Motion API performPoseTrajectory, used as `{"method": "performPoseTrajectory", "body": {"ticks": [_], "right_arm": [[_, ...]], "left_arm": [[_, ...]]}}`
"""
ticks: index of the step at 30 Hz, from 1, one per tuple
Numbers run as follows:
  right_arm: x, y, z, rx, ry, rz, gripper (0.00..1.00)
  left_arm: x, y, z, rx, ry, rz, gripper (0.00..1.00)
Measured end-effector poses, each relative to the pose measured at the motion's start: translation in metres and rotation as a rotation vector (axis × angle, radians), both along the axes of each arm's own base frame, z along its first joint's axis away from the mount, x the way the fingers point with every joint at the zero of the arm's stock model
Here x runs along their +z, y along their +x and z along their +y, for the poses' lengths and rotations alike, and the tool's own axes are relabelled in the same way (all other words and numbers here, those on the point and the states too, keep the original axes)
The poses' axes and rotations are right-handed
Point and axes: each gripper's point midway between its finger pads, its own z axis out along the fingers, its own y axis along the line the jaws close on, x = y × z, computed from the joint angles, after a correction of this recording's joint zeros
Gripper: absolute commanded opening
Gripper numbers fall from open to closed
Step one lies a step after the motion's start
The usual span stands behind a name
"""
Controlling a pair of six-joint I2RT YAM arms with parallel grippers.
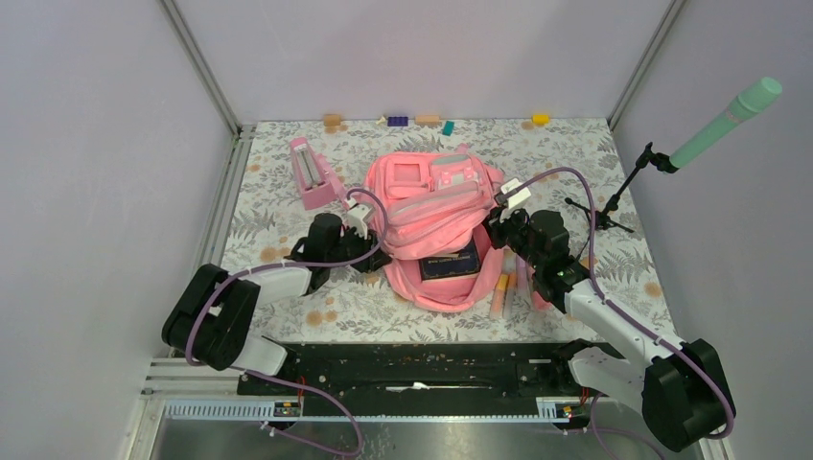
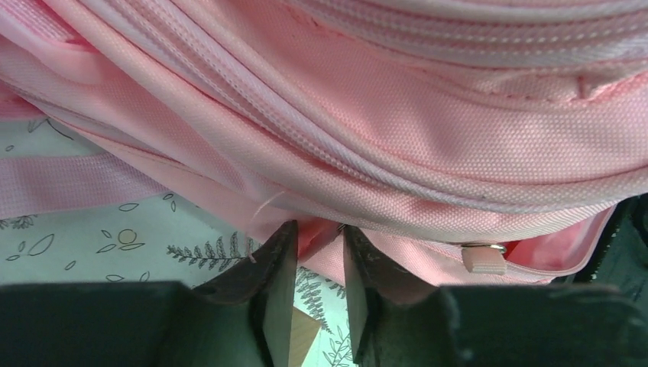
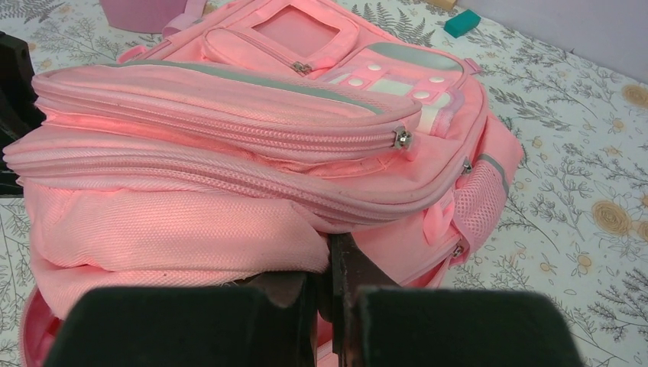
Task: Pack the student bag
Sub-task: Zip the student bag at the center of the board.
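Observation:
The student bag point(image 1: 431, 196), a large pink backpack with grey-white trim, lies in the middle of the table. Its main compartment gapes toward me and a dark book point(image 1: 451, 265) shows inside. My left gripper point(image 1: 381, 257) is at the bag's left edge. In the left wrist view its jaws point(image 2: 317, 229) stand a little apart, pinching a fold of the pink fabric point(image 2: 420, 138) at the tips. My right gripper point(image 1: 497, 228) is at the bag's right edge. Its jaws point(image 3: 330, 241) are pressed together on the rim under the upper flap point(image 3: 229, 115).
A small pink triangular stand point(image 1: 312, 172) sits left of the bag. Several pens point(image 1: 505, 287) lie by its right side. A microphone stand point(image 1: 614, 206) with a green mic point(image 1: 729, 125) is at the right. Small coloured blocks point(image 1: 428, 120) line the back edge.

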Motion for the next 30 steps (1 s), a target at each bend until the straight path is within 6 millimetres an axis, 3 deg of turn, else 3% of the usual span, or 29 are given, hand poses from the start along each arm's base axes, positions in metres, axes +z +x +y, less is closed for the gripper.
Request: {"method": "performPoseTrajectory", "body": {"ticks": [8, 16, 30], "right_arm": [[0.000, -0.001, 0.001, 0.006, 0.005, 0.003, 0.00], [0.000, -0.001, 0.001, 0.009, 0.008, 0.005, 0.00], [0.002, 0.002, 0.003, 0.008, 0.014, 0.010, 0.00]], "left_arm": [[0.002, -0.007, -0.009, -0.039, -0.022, 0.010, 0.00], [0.002, -0.010, -0.016, -0.053, -0.016, 0.006, 0.00], [0.024, -0.025, -0.026, -0.011, 0.008, -0.046, 0.00]]}}
